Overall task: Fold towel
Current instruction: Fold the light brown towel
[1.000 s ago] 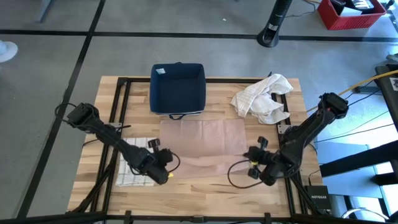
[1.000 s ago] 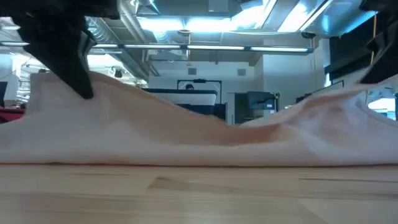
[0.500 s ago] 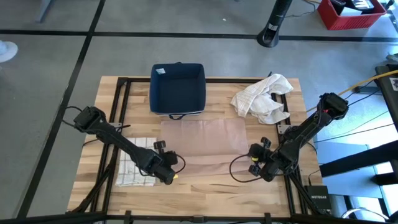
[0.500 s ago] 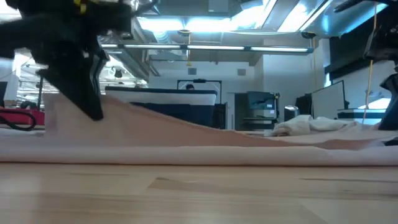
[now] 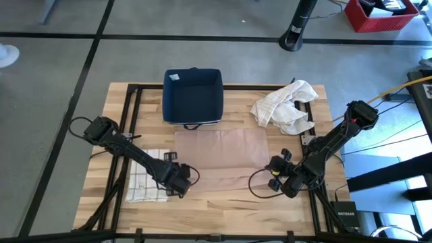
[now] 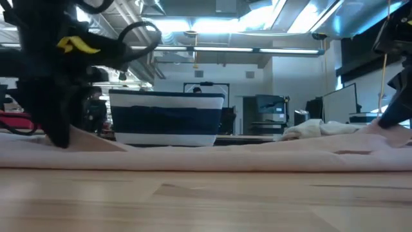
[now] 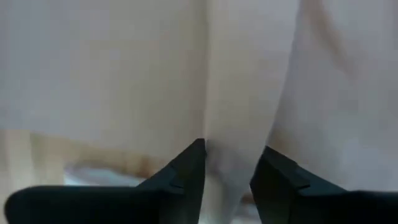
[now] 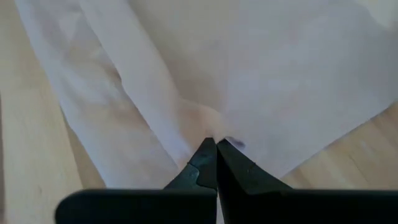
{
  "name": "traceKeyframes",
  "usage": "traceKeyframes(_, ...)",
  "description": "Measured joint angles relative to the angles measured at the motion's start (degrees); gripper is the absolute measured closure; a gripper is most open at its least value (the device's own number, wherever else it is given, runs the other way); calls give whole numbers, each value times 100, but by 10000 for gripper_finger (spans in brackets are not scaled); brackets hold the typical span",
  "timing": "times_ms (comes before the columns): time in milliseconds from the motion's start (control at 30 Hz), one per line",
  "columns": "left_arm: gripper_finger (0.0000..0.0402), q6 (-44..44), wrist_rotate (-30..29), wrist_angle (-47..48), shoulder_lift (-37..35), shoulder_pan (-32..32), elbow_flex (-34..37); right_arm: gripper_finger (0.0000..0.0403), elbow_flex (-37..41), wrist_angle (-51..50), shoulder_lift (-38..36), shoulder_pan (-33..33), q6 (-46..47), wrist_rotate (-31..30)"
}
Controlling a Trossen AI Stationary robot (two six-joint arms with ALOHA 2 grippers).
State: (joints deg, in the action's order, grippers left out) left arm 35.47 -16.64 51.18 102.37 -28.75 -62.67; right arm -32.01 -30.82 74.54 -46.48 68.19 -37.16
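We see the pink towel (image 5: 221, 156) lying limp across the tabletop (image 5: 223, 209), soft and light. The left claw (image 5: 179, 183) stands apart astride its near corner; the right claw (image 5: 275, 177) is pinched together on the other corner. Corners suit us best.

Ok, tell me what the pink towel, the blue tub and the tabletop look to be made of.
Flat pale pink towel: soft thin woven cloth, matte; it creases and drapes in folds. Dark blue rectangular tub: probably fabric, judging by its soft-looking sides and loop handle, though the look leaves this open. Light wooden tabletop: pale wood planks, with visible grain and seams and a smooth finish.
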Motion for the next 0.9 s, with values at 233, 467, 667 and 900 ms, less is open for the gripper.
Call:
traceKeyframes(233,299,8,126,325,0,-2,0,402,0,58,0,0,-109,-24)
traceKeyframes(467,384,-69,33,214,0,-2,0,402,0,56,0,0,-116,64)
traceKeyframes(667,398,631,-372,194,-4,-2,107,392,-2,-31,0,105,986,248)
traceKeyframes(900,399,1375,-421,-143,-4,-54,395,284,-19,-476,-39,461,2617,867)
